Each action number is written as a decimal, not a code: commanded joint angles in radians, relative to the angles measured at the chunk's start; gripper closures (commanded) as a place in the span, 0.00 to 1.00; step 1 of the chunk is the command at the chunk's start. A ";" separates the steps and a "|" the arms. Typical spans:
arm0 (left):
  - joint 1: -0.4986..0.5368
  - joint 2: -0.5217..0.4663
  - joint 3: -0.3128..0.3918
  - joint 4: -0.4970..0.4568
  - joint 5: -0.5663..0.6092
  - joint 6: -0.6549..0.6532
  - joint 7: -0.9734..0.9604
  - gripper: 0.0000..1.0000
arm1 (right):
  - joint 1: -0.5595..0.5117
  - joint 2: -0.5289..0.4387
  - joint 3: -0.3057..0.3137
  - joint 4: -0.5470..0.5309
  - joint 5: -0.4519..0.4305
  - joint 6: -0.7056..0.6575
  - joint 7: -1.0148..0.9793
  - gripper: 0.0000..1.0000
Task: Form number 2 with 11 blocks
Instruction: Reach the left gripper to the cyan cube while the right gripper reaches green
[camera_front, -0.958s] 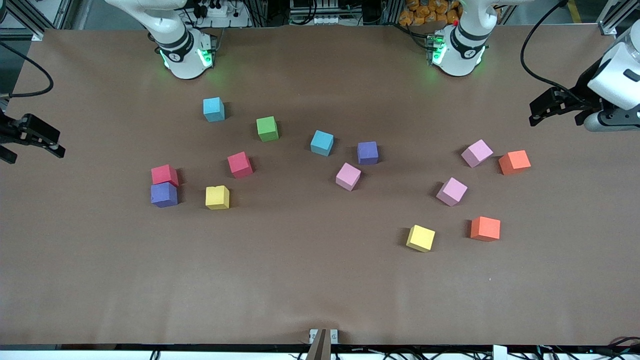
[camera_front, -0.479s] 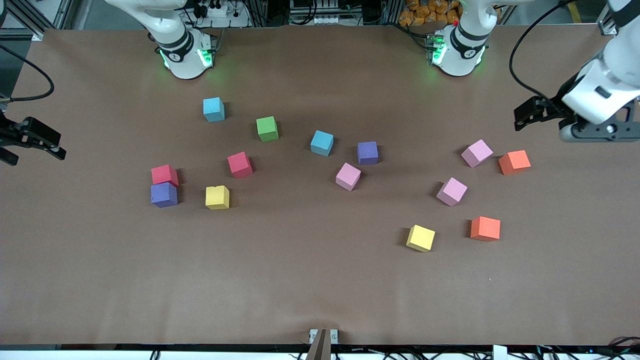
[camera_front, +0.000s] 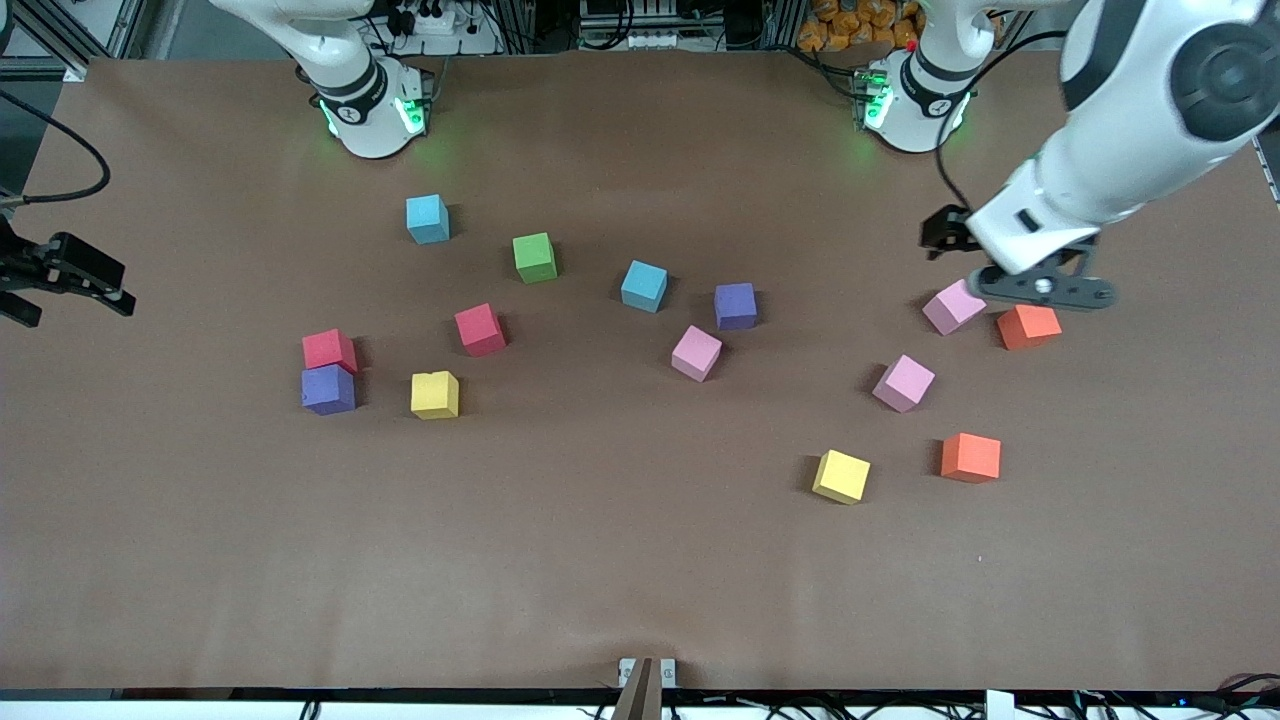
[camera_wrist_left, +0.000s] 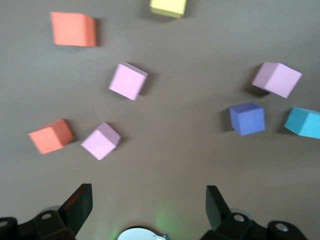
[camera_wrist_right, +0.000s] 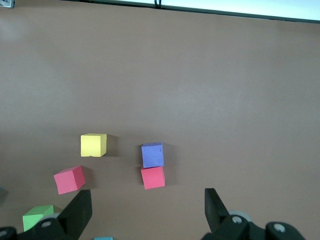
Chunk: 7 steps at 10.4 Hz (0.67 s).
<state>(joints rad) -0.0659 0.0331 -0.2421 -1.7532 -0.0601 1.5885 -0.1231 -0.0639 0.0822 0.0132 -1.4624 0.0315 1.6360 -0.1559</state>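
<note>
Several blocks lie scattered on the brown table, and no number 2 is in view. Toward the left arm's end are two pink blocks (camera_front: 953, 306) (camera_front: 903, 382), two orange blocks (camera_front: 1028, 325) (camera_front: 969, 457) and a yellow block (camera_front: 840, 476). My left gripper (camera_front: 945, 232) (camera_wrist_left: 149, 192) hangs open and empty over the table beside the pink block (camera_wrist_left: 100, 141) and orange block (camera_wrist_left: 50, 136) nearest its base. My right gripper (camera_front: 65, 295) (camera_wrist_right: 149, 200) waits open at its end of the table. A red block (camera_wrist_right: 152, 177) touching a purple block (camera_wrist_right: 152, 155) shows in its wrist view.
In the middle lie a green block (camera_front: 534, 257), two blue blocks (camera_front: 427, 218) (camera_front: 643, 286), a purple block (camera_front: 735, 305), a pink block (camera_front: 696, 352), a red block (camera_front: 480, 329) and a yellow block (camera_front: 434, 394). The arm bases (camera_front: 368, 105) (camera_front: 915, 105) stand at the table's edge farthest from the front camera. A small bracket (camera_front: 647, 670) sits at the nearest edge.
The left arm has swung in from its end of the table and now hangs over the pink and orange blocks near its base. The right gripper has hardly moved. No block has shifted.
</note>
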 joint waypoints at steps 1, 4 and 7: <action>0.009 0.019 -0.048 -0.063 -0.049 0.031 -0.009 0.00 | -0.010 0.002 0.001 0.005 0.007 -0.021 -0.001 0.00; 0.011 0.022 -0.121 -0.152 -0.050 0.100 -0.050 0.00 | -0.005 0.007 0.002 -0.013 0.004 -0.041 -0.002 0.00; 0.006 0.036 -0.222 -0.216 -0.151 0.223 -0.391 0.00 | -0.004 -0.002 0.004 -0.077 0.002 -0.039 -0.004 0.00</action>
<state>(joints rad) -0.0652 0.0777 -0.4239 -1.9254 -0.1397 1.7488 -0.3799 -0.0651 0.0899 0.0132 -1.5010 0.0314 1.5981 -0.1559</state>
